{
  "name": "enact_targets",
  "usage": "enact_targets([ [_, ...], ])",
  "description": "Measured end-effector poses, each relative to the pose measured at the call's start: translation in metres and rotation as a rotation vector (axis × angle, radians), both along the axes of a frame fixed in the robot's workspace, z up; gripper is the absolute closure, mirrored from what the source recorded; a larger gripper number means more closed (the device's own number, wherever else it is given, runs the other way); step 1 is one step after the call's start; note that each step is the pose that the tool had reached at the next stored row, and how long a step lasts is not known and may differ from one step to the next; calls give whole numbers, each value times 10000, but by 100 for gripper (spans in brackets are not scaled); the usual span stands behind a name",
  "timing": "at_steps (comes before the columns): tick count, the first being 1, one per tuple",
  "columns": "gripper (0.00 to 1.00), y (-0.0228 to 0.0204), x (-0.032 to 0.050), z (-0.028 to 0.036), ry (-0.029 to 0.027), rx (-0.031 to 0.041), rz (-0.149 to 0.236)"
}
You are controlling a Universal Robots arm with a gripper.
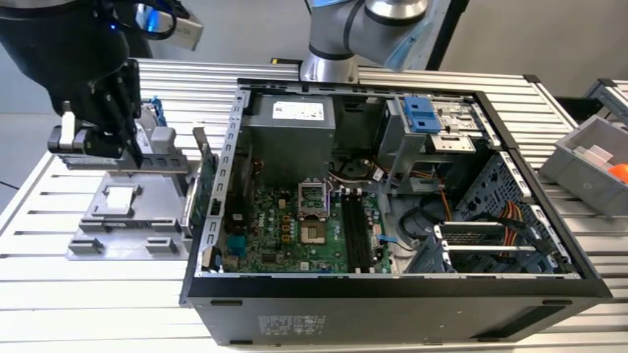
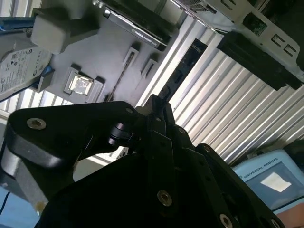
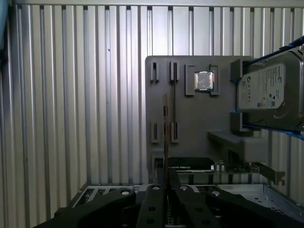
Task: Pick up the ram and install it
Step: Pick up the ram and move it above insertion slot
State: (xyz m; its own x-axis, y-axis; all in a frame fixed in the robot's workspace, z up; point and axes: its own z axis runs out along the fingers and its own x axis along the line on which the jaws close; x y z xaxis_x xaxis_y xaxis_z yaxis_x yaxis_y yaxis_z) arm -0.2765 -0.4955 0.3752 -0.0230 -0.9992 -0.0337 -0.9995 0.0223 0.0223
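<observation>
Ribbed aluminium worktop (image 1: 98, 294), pale grey, carrying all the items below. Item: open black tower computer case (image 1: 393, 298), lying on its side at the centre so that the green motherboard (image 1: 284, 235) faces up. Its long black memory slots (image 1: 355, 228) are bare and within reach from above. Item: grey moulded parts holder (image 1: 118, 220), on the worktop at the exterior view's left, beside the case. Its pockets and narrow slots keep each part upright or seated where it can be grasped cleanly. A small square silver processor (image 3: 204, 80) sits in one pocket, and a silver box-shaped hard drive with white label (image 3: 268, 90) stands propped on edge. Item: black two-fingered gripper (image 3: 166, 187), hanging over the holder, well apart from the memory slots. Its fingers (image 3: 153, 197) look closed on the ram (image 3: 165, 137), a long, thin, dark circuit-board stick. The first wrist view shows the ram edge-on, running out from between the fingers. It is held near the middle of its top long edge with its lower long edge free, a grasp that would suit pressing it down into a slot. The holder's long thin slot (image 3: 173, 102) lies just beside the ram and holds another ram stick, while the gripped ram is judged to be out of its seat. Item: grey plastic bin (image 1: 589, 158), at the exterior view's far right, not in use.
</observation>
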Motion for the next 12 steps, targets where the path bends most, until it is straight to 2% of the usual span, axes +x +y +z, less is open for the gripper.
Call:
enact_targets([
  [12,100,0,378,0,36,0,17],
])
